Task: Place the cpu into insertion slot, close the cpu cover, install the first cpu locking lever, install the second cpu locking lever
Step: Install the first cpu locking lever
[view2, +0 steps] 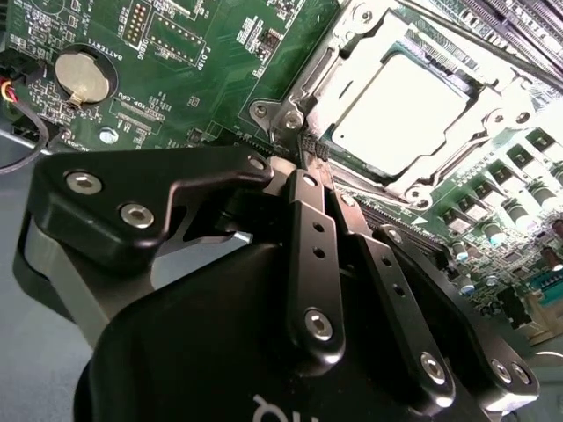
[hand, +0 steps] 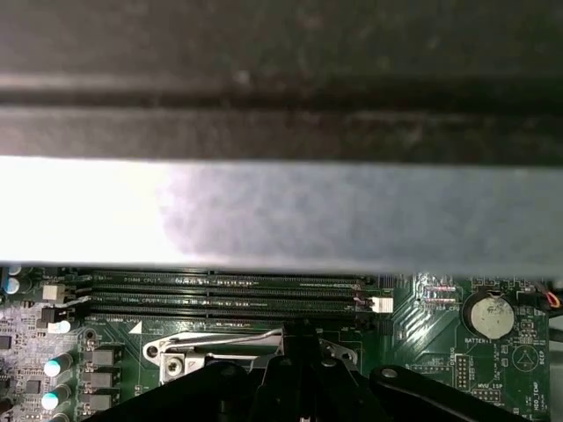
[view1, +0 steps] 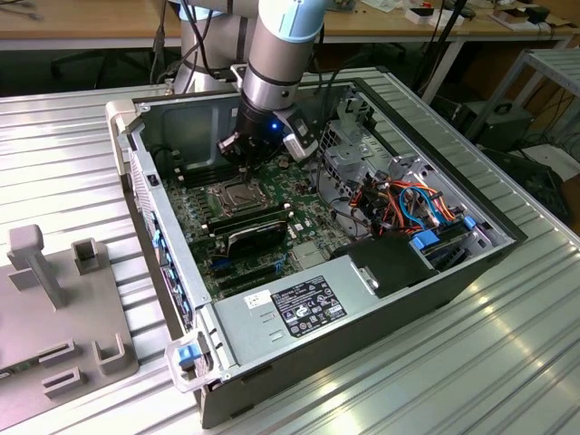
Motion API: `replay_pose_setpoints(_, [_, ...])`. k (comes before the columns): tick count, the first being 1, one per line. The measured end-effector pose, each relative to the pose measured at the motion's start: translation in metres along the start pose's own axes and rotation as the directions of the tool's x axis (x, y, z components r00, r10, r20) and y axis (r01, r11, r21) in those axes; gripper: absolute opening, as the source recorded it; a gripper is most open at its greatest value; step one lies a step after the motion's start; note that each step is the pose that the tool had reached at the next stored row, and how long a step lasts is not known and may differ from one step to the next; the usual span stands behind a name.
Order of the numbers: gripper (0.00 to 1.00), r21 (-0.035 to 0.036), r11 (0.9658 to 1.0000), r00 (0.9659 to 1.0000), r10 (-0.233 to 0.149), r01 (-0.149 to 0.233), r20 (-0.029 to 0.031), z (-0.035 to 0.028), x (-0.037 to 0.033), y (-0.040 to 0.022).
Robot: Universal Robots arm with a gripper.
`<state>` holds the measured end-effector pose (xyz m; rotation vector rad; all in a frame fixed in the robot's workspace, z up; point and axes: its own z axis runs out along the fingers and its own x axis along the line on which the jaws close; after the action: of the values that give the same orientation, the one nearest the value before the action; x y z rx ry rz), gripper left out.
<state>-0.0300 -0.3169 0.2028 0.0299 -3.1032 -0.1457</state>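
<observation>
cpu (view2: 400, 110): 1 of them, sitting flat in the slot (view1: 220, 195), silver face up. Slot is lying on the green board (view2: 211, 53), mid-case, toward the far wall in the exterior view.

Cover (view2: 466, 167): 1 frame, lying down over the cpu, with the chip showing through its window.

Levers (hand: 230, 336): I'm counting 2 silver wires along opposite socket edges, one running in toward the gripper tips. Whether they're latched, cannot tell.

Gripper (view2: 303, 171): 1, pointing down at the socket corner, just beside the cover. Its two fingers (view2: 310, 246) are drawn together with no gap showing at the tips. Tips are touching or nearly touching a lever end; cannot tell if they're pinching it.

Outward from there:
- 1 coin battery (view2: 84, 75) is sitting on the board, near the socket.
- Long black memory slots (hand: 229, 296) are running beside the socket on its far side; at least 3 are showing in the first wrist view.
- 1 open case (view1: 507, 231) is lying on a ribbed metal table (view1: 54, 154).
- 1 grey fixture (view1: 54, 299) is sitting on the table at the exterior view's left, well apart from the case.
</observation>
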Motion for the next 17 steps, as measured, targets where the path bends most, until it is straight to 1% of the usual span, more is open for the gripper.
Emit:
replay_pose_setpoints(3, [0.11,0.0085,1.0000,1.0000,0.000,0.000,0.0000,0.0001,0.0000,0.0001])
replay_pose_setpoints(4, [0.11,0.0124,0.9999,1.0000,0.001,-0.001,0.0000,0.0001,0.0000,0.0000])
replay_pose_setpoints(5, [0.11,0.0180,0.9998,1.0000,0.001,-0.001,-0.0003,0.0000,0.0000,0.0000])
replay_pose_setpoints(6, [0.11,0.0217,0.9998,1.0000,0.001,-0.001,-0.0004,0.0000,0.0000,-0.0001])
replay_pose_setpoints(9, [0.11,0.0283,0.9996,1.0000,0.001,-0.001,-0.0006,0.0005,0.0000,-0.0001])
replay_pose_setpoints(14, [0.11,0.0341,0.9994,1.0000,0.001,-0.001,-0.0010,0.0026,-0.0001,-0.0004])
replay_pose_setpoints(17, [0.11,0.0339,0.9994,1.0000,0.002,-0.002,-0.0008,0.0033,-0.0002,-0.0005])
